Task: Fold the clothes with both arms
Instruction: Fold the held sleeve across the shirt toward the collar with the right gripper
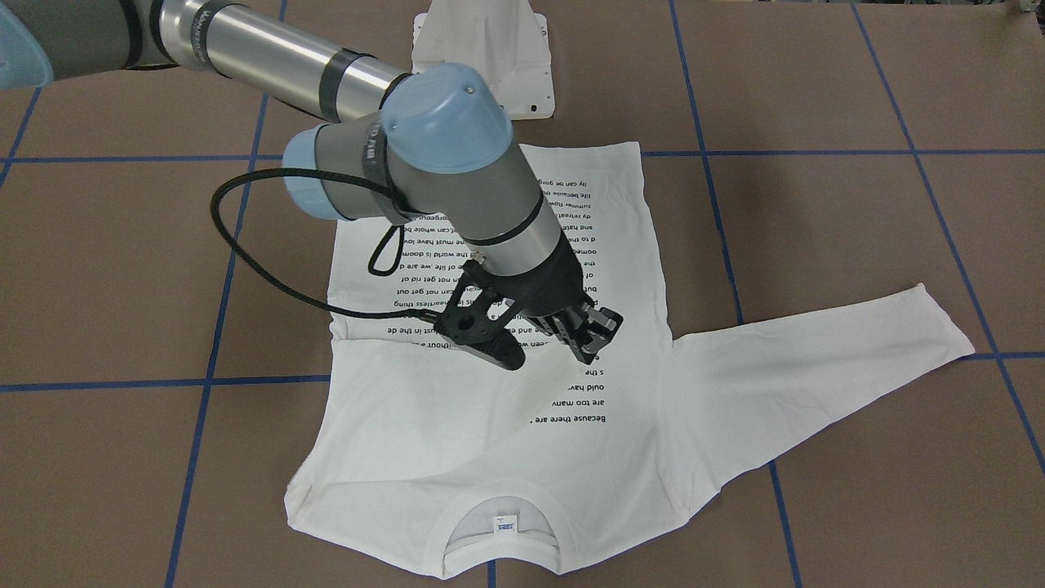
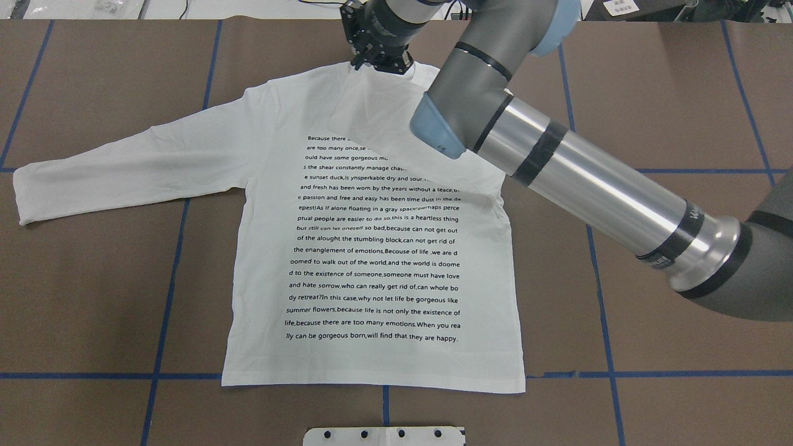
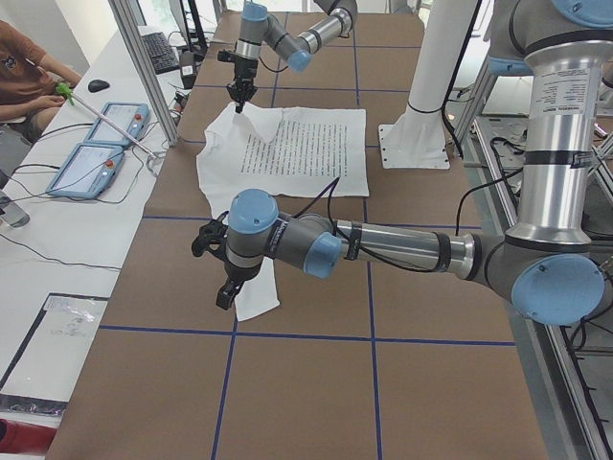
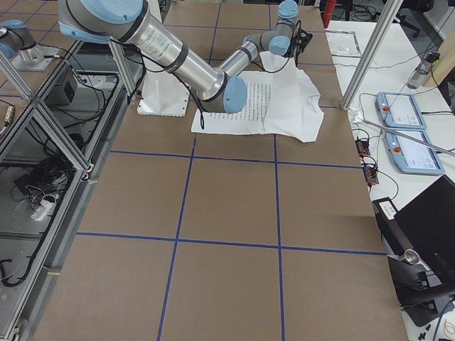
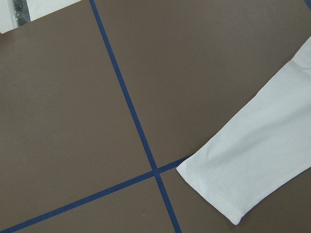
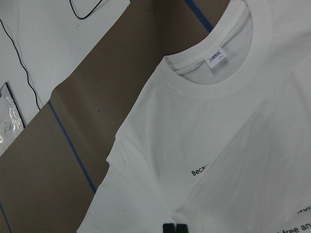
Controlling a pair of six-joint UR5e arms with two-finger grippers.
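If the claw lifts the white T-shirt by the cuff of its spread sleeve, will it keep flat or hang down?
Likely floppy: the T-shirt lies flat, and its folded sleeve hangs limp from the right claw over the chest. It looks thin, so it is probably light to lift. The rest may drag along the table.

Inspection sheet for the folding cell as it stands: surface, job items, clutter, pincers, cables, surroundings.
surface: brown table cover with a blue tape grid, lying flat.
job's things: white shirt, print side up; left sleeve spread out flat; right sleeve held up over the chest, covering part of the text.
clutter: nothing seen.
pincers: right pincer shut on the right sleeve, near the collar; left pincer near the left sleeve's cuff, open.
cables: black cable loops off the right wrist above the shirt.
surroundings: white pedestal; two tablets and a seated person beside the table.
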